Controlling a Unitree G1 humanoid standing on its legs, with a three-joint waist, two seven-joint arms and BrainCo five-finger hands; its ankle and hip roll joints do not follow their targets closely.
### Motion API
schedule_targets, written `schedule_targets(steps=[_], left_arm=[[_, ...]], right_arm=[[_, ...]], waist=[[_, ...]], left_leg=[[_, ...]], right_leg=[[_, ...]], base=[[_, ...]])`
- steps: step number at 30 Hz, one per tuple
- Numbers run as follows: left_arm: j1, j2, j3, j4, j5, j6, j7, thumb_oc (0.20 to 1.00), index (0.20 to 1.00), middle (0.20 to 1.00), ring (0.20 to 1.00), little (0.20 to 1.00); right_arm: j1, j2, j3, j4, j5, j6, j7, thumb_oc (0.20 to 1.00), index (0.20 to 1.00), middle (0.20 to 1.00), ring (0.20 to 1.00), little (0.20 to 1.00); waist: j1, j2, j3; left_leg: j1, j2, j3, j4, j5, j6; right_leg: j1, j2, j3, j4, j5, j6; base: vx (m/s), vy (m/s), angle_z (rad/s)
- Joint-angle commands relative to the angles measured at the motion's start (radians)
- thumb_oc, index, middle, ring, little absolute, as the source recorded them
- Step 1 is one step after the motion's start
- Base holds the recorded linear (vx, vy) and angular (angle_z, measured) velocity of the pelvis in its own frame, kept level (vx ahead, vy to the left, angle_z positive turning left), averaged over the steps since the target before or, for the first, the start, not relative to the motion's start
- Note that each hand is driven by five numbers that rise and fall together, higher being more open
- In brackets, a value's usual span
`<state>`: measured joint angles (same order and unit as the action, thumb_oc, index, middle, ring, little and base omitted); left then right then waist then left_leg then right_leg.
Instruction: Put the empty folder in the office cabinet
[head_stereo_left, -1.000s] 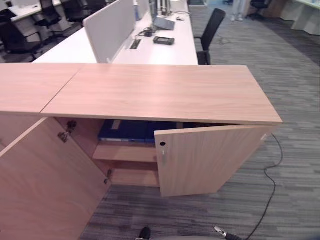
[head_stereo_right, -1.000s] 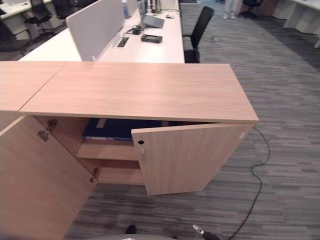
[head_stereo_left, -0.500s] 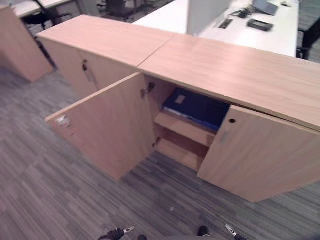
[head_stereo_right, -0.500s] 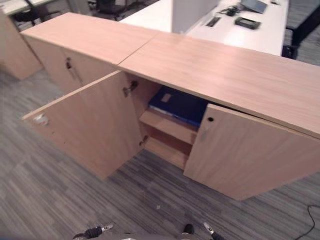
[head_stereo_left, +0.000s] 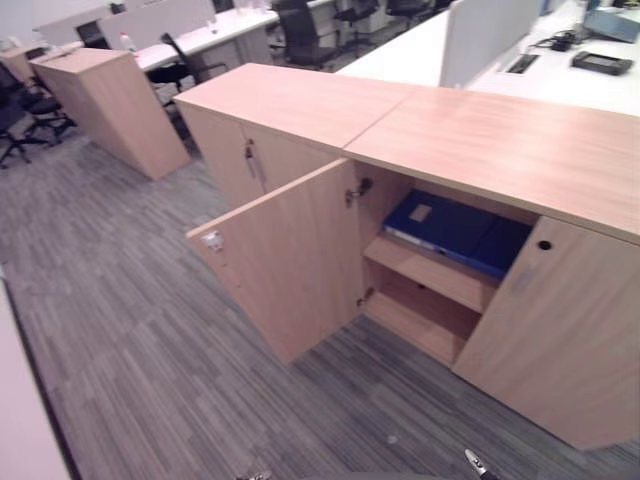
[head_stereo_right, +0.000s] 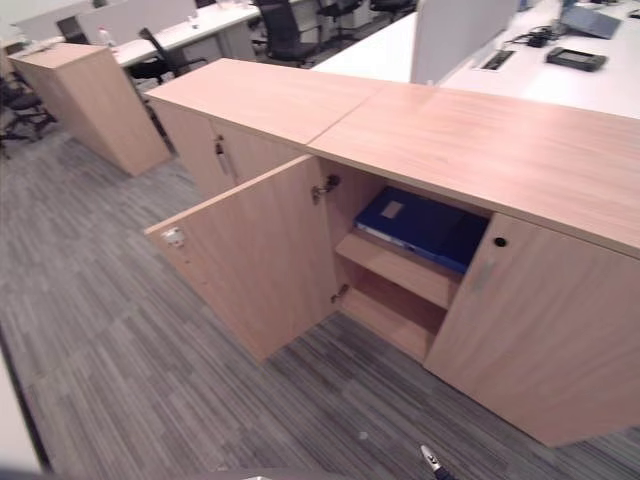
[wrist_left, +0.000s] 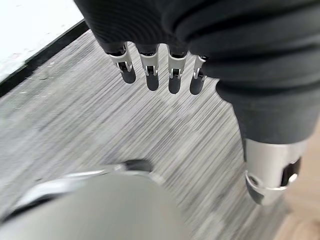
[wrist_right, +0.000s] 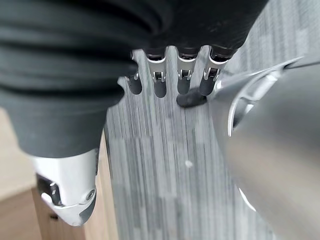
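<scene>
A blue folder (head_stereo_left: 455, 228) lies flat on the upper shelf inside the wooden office cabinet (head_stereo_left: 500, 140). The cabinet's left door (head_stereo_left: 290, 260) stands wide open, swung out over the carpet. Its right door (head_stereo_left: 560, 340) is partly open and hides the shelf's right part. The lower shelf (head_stereo_left: 425, 325) looks bare. My left hand (wrist_left: 173, 75) hangs over the carpet with straight fingers and holds nothing. My right hand (wrist_right: 182, 75) also hangs low beside a wooden panel, fingers straight and empty.
A second cabinet (head_stereo_left: 270, 100) with closed doors adjoins on the left. A separate wooden unit (head_stereo_left: 110, 105) stands farther left. White desks with a partition (head_stereo_left: 480, 30) and black office chairs (head_stereo_left: 300, 25) lie behind. Grey striped carpet (head_stereo_left: 150, 360) spreads in front.
The camera has swung to the left, so the cabinet now sits at the picture's right. The folder stays on the upper shelf and the doors stand as before.
</scene>
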<state>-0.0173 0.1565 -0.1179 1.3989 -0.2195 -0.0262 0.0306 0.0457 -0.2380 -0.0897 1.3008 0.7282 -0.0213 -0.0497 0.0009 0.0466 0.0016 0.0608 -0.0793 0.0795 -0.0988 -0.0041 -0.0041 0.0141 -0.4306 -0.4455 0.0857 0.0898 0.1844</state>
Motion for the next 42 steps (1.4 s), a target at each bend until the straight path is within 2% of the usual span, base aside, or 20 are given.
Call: schedule_targets(steps=[1, 2, 3, 5, 6, 7, 8, 9, 10, 11, 12, 13, 17, 18, 20, 22, 25, 30, 34, 42], left_arm=[[-0.032, 0.009, 0.025, 0.051, -0.049, -0.026, 0.017, 1.000, 1.000, 1.000, 1.000, 1.000], [-0.032, 0.011, 0.025, 0.051, -0.059, -0.029, 0.016, 1.000, 1.000, 1.000, 1.000, 1.000], [-0.036, 0.012, 0.020, 0.049, -0.063, -0.030, 0.011, 1.000, 1.000, 1.000, 1.000, 1.000], [-0.041, 0.015, 0.030, 0.047, -0.072, -0.031, 0.013, 1.000, 1.000, 1.000, 1.000, 1.000], [-0.003, 0.064, 0.060, 0.026, -0.085, -0.020, -0.033, 1.000, 1.000, 1.000, 1.000, 1.000], [-0.006, 0.080, 0.072, -0.005, -0.113, -0.034, -0.017, 1.000, 1.000, 1.000, 1.000, 1.000], [0.000, 0.058, 0.033, -0.083, -0.143, -0.037, -0.022, 1.000, 1.000, 1.000, 1.000, 1.000], [0.002, 0.053, 0.019, -0.124, -0.161, -0.040, -0.027, 1.000, 1.000, 1.000, 1.000, 1.000], [0.002, 0.053, 0.018, -0.126, -0.162, -0.038, -0.026, 1.000, 1.000, 1.000, 1.000, 1.000], [0.027, 0.045, 0.011, -0.185, -0.190, -0.033, -0.033, 1.000, 1.000, 1.000, 1.000, 1.000], [0.045, 0.045, 0.018, -0.200, -0.205, -0.029, -0.036, 1.000, 1.000, 1.000, 1.000, 1.000], [0.047, 0.045, 0.018, -0.202, -0.205, -0.028, -0.036, 1.000, 1.000, 1.000, 1.000, 1.000], [0.076, 0.044, 0.065, -0.168, -0.260, -0.021, -0.029, 1.000, 1.000, 1.000, 1.000, 1.000], [0.068, 0.039, 0.086, -0.131, -0.270, -0.023, -0.025, 1.000, 1.000, 1.000, 1.000, 1.000], [0.070, 0.037, 0.099, -0.115, -0.273, -0.027, -0.020, 1.000, 1.000, 1.000, 1.000, 1.000], [0.076, 0.036, 0.121, -0.097, -0.282, -0.028, -0.019, 1.000, 1.000, 1.000, 1.000, 1.000], [0.077, 0.045, 0.144, -0.096, -0.304, -0.032, -0.023, 1.000, 1.000, 1.000, 1.000, 1.000], [0.068, 0.116, 0.198, -0.150, -0.330, -0.051, -0.017, 1.000, 1.000, 1.000, 1.000, 1.000], [0.056, 0.151, 0.213, -0.157, -0.318, -0.054, -0.010, 1.000, 1.000, 1.000, 1.000, 1.000], [-0.048, 0.332, 0.248, -0.277, -0.275, -0.071, 0.016, 1.000, 1.000, 1.000, 1.000, 1.000]], right_arm=[[-0.063, 0.048, -0.008, 0.066, 0.062, -0.011, 0.019, 1.000, 1.000, 1.000, 1.000, 1.000], [-0.063, 0.051, 0.005, 0.080, 0.070, -0.013, 0.022, 1.000, 1.000, 1.000, 1.000, 1.000], [-0.058, 0.052, 0.016, 0.090, 0.068, -0.010, 0.022, 1.000, 1.000, 1.000, 1.000, 1.000], [-0.056, 0.052, 0.021, 0.107, 0.071, -0.010, 0.015, 1.000, 1.000, 1.000, 1.000, 1.000], [-0.043, 0.034, 0.001, 0.104, 0.066, -0.007, 0.023, 1.000, 1.000, 1.000, 1.000, 1.000], [-0.040, 0.018, -0.026, 0.122, 0.072, -0.001, 0.022, 1.000, 1.000, 1.000, 1.000, 1.000], [-0.046, 0.005, -0.042, 0.126, 0.076, 0.001, 0.020, 1.000, 1.000, 1.000, 1.000, 1.000], [-0.052, -0.009, -0.049, 0.129, 0.074, 0.000, 0.014, 1.000, 1.000, 1.000, 1.000, 1.000], [-0.052, -0.009, -0.050, 0.130, 0.074, 0.000, 0.015, 1.000, 1.000, 1.000, 1.000, 1.000], [-0.059, -0.017, -0.052, 0.127, 0.070, 0.003, 0.006, 1.000, 1.000, 1.000, 1.000, 1.000], [-0.059, -0.019, -0.052, 0.120, 0.068, 0.003, 0.006, 1.000, 1.000, 1.000, 1.000, 1.000], [-0.058, -0.018, -0.052, 0.119, 0.068, 0.004, 0.005, 1.000, 1.000, 1.000, 1.000, 1.000], [-0.058, -0.028, -0.050, 0.093, 0.050, 0.001, 0.010, 1.000, 1.000, 1.000, 1.000, 1.000], [-0.055, -0.038, -0.068, 0.089, 0.054, -0.003, 0.008, 1.000, 1.000, 1.000, 1.000, 1.000], [-0.053, -0.038, -0.075, 0.087, 0.055, -0.006, 0.009, 1.000, 1.000, 1.000, 1.000, 1.000], [-0.048, -0.041, -0.097, 0.089, 0.063, -0.009, 0.013, 1.000, 1.000, 1.000, 1.000, 1.000], [-0.041, -0.047, -0.113, 0.095, 0.068, -0.010, 0.017, 1.000, 1.000, 1.000, 1.000, 1.000], [-0.041, -0.061, -0.148, 0.094, 0.066, -0.003, 0.027, 1.000, 1.000, 1.000, 1.000, 1.000], [-0.041, -0.062, -0.157, 0.090, 0.068, 0.002, 0.029, 1.000, 1.000, 1.000, 1.000, 1.000], [-0.041, -0.079, -0.171, 0.063, 0.062, 0.010, 0.038, 1.000, 1.000, 1.000, 1.000, 1.000]], waist=[[-0.018, 0.004, 0.043], [-0.022, 0.003, 0.045], [-0.020, -0.003, 0.045], [-0.018, -0.015, 0.047], [-0.010, -0.013, 0.050], [-0.001, -0.016, 0.052], [0.000, -0.028, 0.069], [0.005, -0.035, 0.084], [0.004, -0.033, 0.083], [0.010, -0.038, 0.096], [0.019, -0.041, 0.099], [0.019, -0.041, 0.098], [0.049, -0.030, 0.082], [0.042, -0.009, 0.072], [0.040, 0.006, 0.060], [0.036, 0.025, 0.044], [0.032, 0.032, 0.035], [0.026, 0.041, 0.015], [0.024, 0.040, 0.011], [0.004, 0.026, 0.004]], left_leg=[[-0.033, 0.062, 0.019, 0.011, -0.024, -0.025], [-0.030, 0.062, 0.020, 0.011, -0.023, -0.020], [-0.027, 0.058, 0.025, 0.011, -0.027, -0.017], [-0.027, 0.055, 0.017, 0.021, -0.028, -0.018], [-0.031, 0.058, 0.009, 0.038, -0.030, -0.023], [-0.051, 0.064, 0.013, 0.077, -0.040, -0.034], [-0.129, 0.092, 0.028, 0.213, -0.065, -0.061], [-0.174, 0.105, 0.038, 0.283, -0.058, -0.074], [-0.185, 0.108, 0.036, 0.298, -0.066, -0.075], [-0.230, 0.148, 0.056, 0.352, -0.042, -0.087], [-0.250, 0.166, 0.053, 0.367, -0.023, -0.084], [-0.252, 0.167, 0.053, 0.371, -0.025, -0.085], [-0.227, 0.213, -0.096, 0.168, 0.065, -0.102], [-0.210, 0.229, -0.114, 0.121, 0.072, -0.115], [-0.180, 0.239, -0.108, 0.089, 0.077, -0.123], [-0.148, 0.222, -0.117, 0.061, 0.070, -0.127], [-0.120, 0.203, -0.110, 0.043, 0.059, -0.122], [-0.074, 0.128, -0.069, 0.024, 0.011, -0.078], [-0.065, 0.110, -0.054, 0.021, -0.001, -0.068], [-0.041, 0.055, 0.000, 0.017, -0.034, -0.032]], right_leg=[[-0.107, 0.125, 0.208, 0.060, -0.074, -0.021], [-0.117, 0.192, 0.229, 0.059, -0.107, -0.038], [-0.113, 0.229, 0.226, 0.039, -0.122, -0.047], [-0.086, 0.269, 0.228, -0.002, -0.130, -0.060], [-0.069, 0.290, 0.232, -0.029, -0.129, -0.061], [-0.056, 0.294, 0.216, -0.050, -0.123, -0.061], [-0.026, 0.306, 0.186, -0.090, -0.125, -0.071], [-0.013, 0.299, 0.178, -0.102, -0.127, -0.073], [-0.015, 0.302, 0.176, -0.103, -0.126, -0.074], [0.003, 0.297, 0.165, -0.116, -0.134, -0.081], [0.009, 0.294, 0.166, -0.120, -0.133, -0.083], [0.008, 0.295, 0.167, -0.121, -0.132, -0.083], [0.009, 0.308, 0.212, -0.135, -0.137, -0.071], [0.018, 0.302, 0.212, -0.139, -0.148, -0.064], [0.027, 0.303, 0.212, -0.143, -0.150, -0.060], [0.032, 0.289, 0.215, -0.151, -0.140, -0.055], [0.037, 0.271, 0.219, -0.162, -0.129, -0.046], [0.022, 0.199, 0.253, -0.164, -0.086, 0.000], [0.017, 0.180, 0.264, -0.163, -0.075, 0.013], [-0.021, 0.117, 0.290, -0.155, -0.010, 0.063]], base=[[0.06, 0.039, 0.23], [0.07, -0.003, 0.10], [0.06, -0.043, 0.00], [0.06, -0.092, 0.12], [0.05, -0.109, 0.13], [-0.01, -0.161, 0.17], [-0.05, -0.161, 0.35], [-0.06, -0.117, 0.89], [-0.05, -0.015, 0.97], [-0.01, 0.020, 0.63], [-0.01, 0.020, 0.06], [0.06, 0.045, -0.18], [0.11, 0.121, -0.30], [0.11, 0.152, -0.54], [0.12, 0.151, -0.32], [0.12, 0.207, -0.15], [0.07, 0.156, -0.17], [0.06, 0.219, -0.20], [0.03, 0.127, -0.09], [0.01, 0.109, -0.23]])
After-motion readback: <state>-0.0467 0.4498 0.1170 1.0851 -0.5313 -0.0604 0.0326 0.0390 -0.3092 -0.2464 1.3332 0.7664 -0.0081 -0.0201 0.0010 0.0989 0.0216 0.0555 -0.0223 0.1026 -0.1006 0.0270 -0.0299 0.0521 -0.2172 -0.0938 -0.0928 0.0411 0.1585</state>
